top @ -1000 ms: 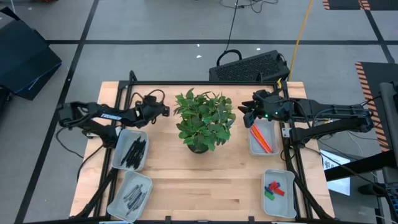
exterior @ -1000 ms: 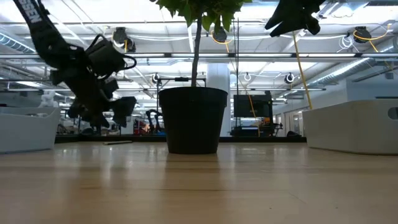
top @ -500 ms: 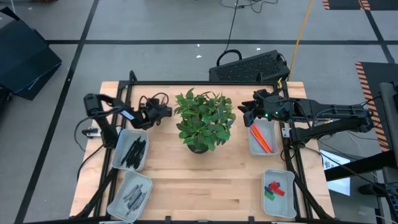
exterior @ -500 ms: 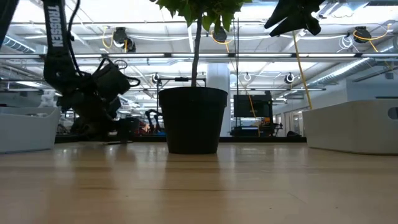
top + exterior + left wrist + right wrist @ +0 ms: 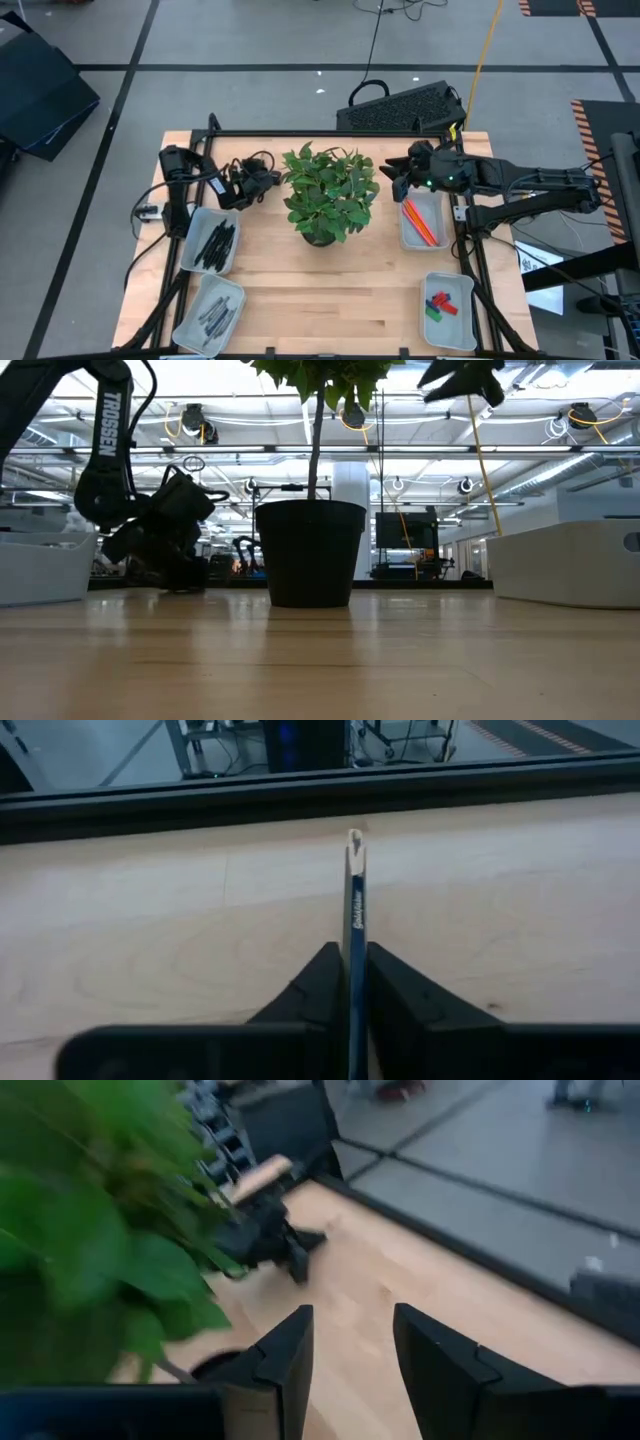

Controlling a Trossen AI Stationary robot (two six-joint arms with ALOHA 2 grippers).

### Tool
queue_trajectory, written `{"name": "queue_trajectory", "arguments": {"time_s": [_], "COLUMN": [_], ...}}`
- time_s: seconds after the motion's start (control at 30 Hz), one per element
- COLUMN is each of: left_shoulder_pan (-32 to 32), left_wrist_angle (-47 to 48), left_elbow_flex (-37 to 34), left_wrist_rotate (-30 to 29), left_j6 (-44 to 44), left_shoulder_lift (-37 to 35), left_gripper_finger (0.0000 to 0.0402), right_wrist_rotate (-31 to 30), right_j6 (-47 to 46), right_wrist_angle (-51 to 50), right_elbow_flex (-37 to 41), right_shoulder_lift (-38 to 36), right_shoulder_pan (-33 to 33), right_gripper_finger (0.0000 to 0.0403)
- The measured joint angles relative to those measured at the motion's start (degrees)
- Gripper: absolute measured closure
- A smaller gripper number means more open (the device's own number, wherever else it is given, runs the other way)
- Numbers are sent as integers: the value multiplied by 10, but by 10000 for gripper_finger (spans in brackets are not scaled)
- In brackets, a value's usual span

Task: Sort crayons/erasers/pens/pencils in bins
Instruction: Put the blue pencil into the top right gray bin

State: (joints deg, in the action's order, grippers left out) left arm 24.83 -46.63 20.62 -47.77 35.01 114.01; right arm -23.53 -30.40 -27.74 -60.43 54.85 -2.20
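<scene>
My left gripper [image 5: 268, 180] is low at the table's far left, beside the plant, shut on a thin blue stick [image 5: 355, 890] with a pale tip. My right gripper [image 5: 393, 182] hangs open and high above the table, near the far end of the bin [image 5: 436, 200] that holds orange and red pencils [image 5: 420, 222]. Black pens [image 5: 215, 243] lie in the far left bin [image 5: 196, 222]. Grey sticks fill the near left bin [image 5: 186, 322]. Red, green and blue erasers [image 5: 440, 303] lie in the near right bin [image 5: 455, 328]. My left gripper pinches the blue stick between its two fingers [image 5: 322, 982]. The stick runs along the fingers, not across them, and juts out ahead to its pale tip [image 5: 354, 840]. The gripper comes down at a slant, close over the tabletop; the stick appears to lie on the wood.
A potted plant [image 5: 328, 195] in a dark round pot [image 5: 310, 550] stands mid-table between the arms, its leaves close to both grippers. A black frame rail [image 5: 300, 795] runs along the far edge. Bare wood [image 5: 330, 290] lies between the near bins.
My left gripper has come down from above the table to the tabletop at the far left, beside the plant, while its arm has folded in toward the table. My right gripper has risen slightly.
</scene>
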Motion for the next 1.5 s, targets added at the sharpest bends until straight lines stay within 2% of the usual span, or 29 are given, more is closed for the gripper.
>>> {"name": "queue_trajectory", "arguments": {"time_s": [0.1, 0.27, 0.37, 0.5, 0.63, 0.77, 0.93, 1.1, 1.3, 1.4, 1.5], "left_shoulder_pan": [-6, 1, 18, 35, 39, 35, 20, 15, -2, -17, -41], "left_wrist_angle": [-11, 16, 85, 225, 304, 390, 467, 495, 515, 516, 517], "left_elbow_flex": [-2, -5, -2, 21, 64, 111, 198, 316, 486, 569, 647], "left_wrist_rotate": [4, 43, 94, 144, 177, 245, 310, 358, 430, 451, 478], "left_j6": [-17, -32, -15, -10, -34, -47, -80, -143, -214, -240, -257], "left_shoulder_lift": [0, -45, -107, -206, -295, -367, -457, -521, -518, -491, -448], "left_gripper_finger": [382, 381, 380, 380, 380, 380, 379, 379, 379, 378, 378], "right_wrist_rotate": [-2, 36, 42, 42, 42, 43, 43, 43, 43, 46, 84], "right_j6": [43, 95, 110, 137, 154, 169, 183, 204, 236, 251, 255], "right_wrist_angle": [29, 90, 99, 94, 94, 88, 77, 105, 310, 440, 534], "right_elbow_flex": [-9, -9, -10, -10, -10, -10, -10, -10, -10, -10, -10], "right_shoulder_lift": [-1, -1, -2, -1, -1, -1, -2, -12, -15, -7, 4], "right_shoulder_pan": [0, 0, 0, 1, 1, 1, 1, 1, 0, 0, 0], "right_gripper_finger": [271, 271, 271, 271, 271, 271, 271, 271, 268, 257, 237]}}
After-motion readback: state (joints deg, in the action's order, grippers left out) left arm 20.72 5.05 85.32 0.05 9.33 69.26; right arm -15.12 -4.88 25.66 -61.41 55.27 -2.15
